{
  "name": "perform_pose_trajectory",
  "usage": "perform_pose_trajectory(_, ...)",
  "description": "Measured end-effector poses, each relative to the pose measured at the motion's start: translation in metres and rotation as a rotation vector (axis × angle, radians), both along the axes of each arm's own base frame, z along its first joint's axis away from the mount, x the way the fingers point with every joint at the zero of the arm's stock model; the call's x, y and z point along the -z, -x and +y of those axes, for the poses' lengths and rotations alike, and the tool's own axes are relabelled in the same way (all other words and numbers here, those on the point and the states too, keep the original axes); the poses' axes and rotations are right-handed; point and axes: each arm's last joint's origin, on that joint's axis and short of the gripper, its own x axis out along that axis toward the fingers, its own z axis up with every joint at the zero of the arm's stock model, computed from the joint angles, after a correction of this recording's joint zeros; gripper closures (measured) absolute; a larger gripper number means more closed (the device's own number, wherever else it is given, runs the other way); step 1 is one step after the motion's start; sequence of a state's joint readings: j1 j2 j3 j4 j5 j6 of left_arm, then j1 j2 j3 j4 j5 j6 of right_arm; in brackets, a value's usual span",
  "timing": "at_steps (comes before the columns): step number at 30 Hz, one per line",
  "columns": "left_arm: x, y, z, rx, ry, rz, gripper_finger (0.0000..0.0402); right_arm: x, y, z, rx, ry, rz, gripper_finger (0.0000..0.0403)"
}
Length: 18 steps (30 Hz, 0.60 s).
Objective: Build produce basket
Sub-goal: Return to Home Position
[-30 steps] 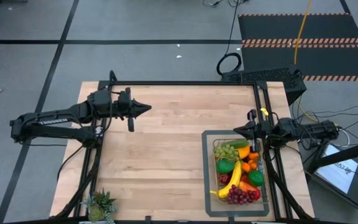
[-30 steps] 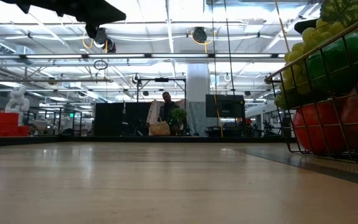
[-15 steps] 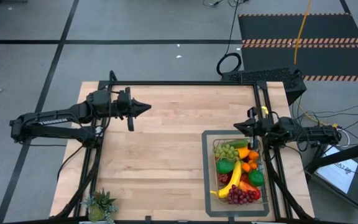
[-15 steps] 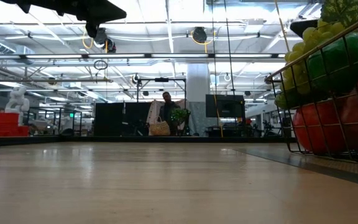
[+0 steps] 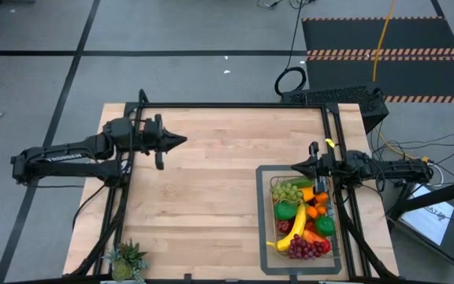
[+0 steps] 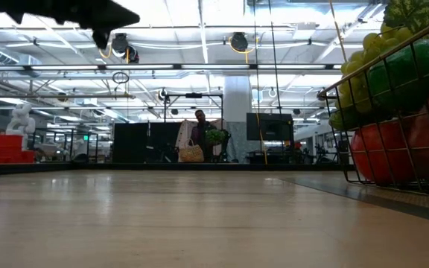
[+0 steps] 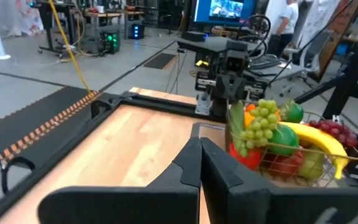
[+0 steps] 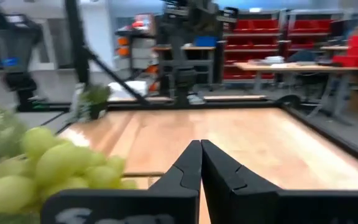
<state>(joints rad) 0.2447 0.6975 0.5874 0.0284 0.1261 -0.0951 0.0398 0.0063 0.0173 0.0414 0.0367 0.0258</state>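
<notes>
Right claw point(image 5: 295, 167) clenched, empty, hanging just beside basket point(image 5: 272, 211), off its far rim. Left claw point(image 5: 181, 140) also clenched, empty, well apart from basket across tabletop point(image 5: 203, 197). Produce point(image 5: 299, 222) heaped inside basket; green grapes point(image 5: 288, 192) ride above rim on side nearest right claw. Risk, as judged: a low or sideways retreat clips rim or grapes, spilling fruit or shifting basket on grey tray point(image 5: 263, 237).

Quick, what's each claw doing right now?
Left claw: closed, holding nothing.
Right claw: closed, holding nothing.
</notes>
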Motion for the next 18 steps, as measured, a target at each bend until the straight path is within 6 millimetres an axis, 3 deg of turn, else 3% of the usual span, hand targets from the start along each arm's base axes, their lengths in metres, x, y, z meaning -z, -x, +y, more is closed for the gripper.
perform_pose_trajectory(5,0.026,0.015,-0.006,0.012,0.027,-0.096,0.0401,0.002,0.000,0.001,-0.042,0.021,0.023,0.0403)
perform_pose_trajectory(18,0.092,0.028,-0.015,0.062,-0.004,-0.088,0.0401,0.000,0.000,0.001,-0.038,0.013,0.003,0.0403)
